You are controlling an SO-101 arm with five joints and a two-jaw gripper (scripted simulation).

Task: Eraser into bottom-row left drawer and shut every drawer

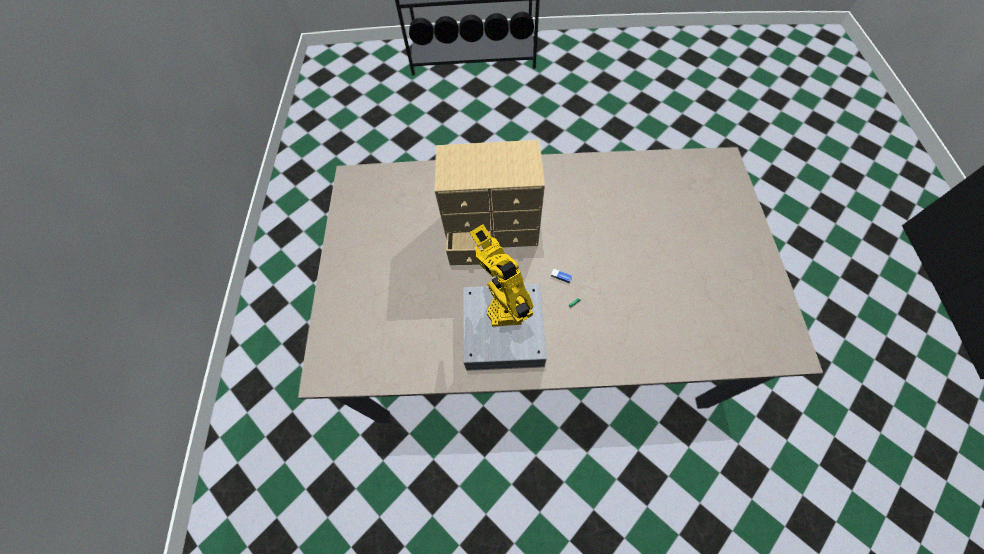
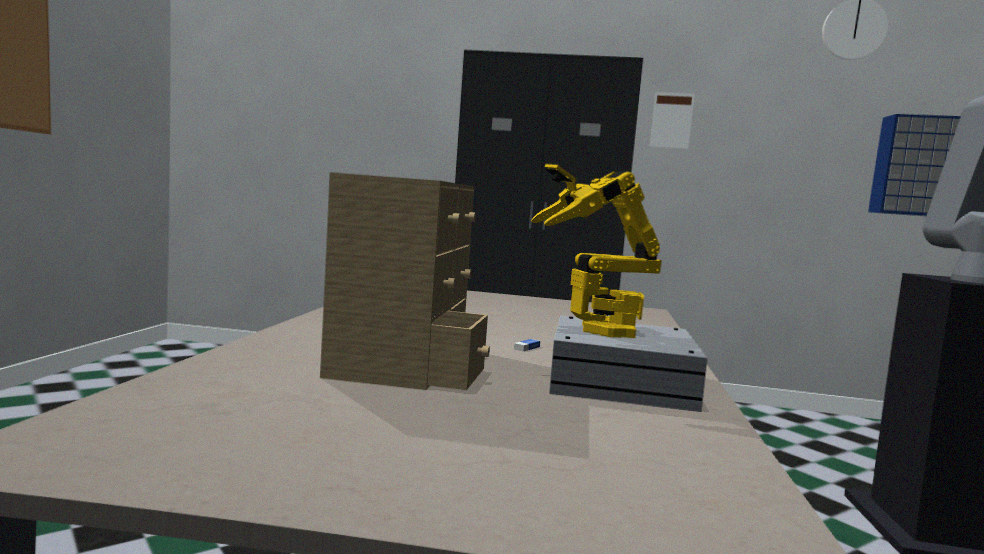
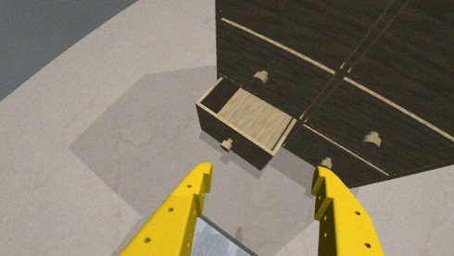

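The eraser (image 1: 561,275) (image 2: 527,344), blue with a white end, lies on the table right of the arm's base. The wooden chest (image 1: 490,165) (image 2: 385,275) (image 3: 287,37) stands behind the arm. Its bottom-left drawer (image 1: 459,258) (image 2: 455,354) (image 3: 245,148) is pulled partway out, and the part of its inside seen in the wrist view holds nothing. The other drawers look shut. My gripper (image 2: 539,221) (image 3: 264,168) is open with nothing between its fingers. It is raised high in front of the chest, away from the eraser, which the wrist view does not show.
A small green object (image 1: 574,302) lies on the table (image 1: 654,227) in front of the eraser. The arm stands on a grey block (image 1: 504,347) (image 2: 626,378) (image 3: 213,238). The open drawer juts out between the chest and this block.
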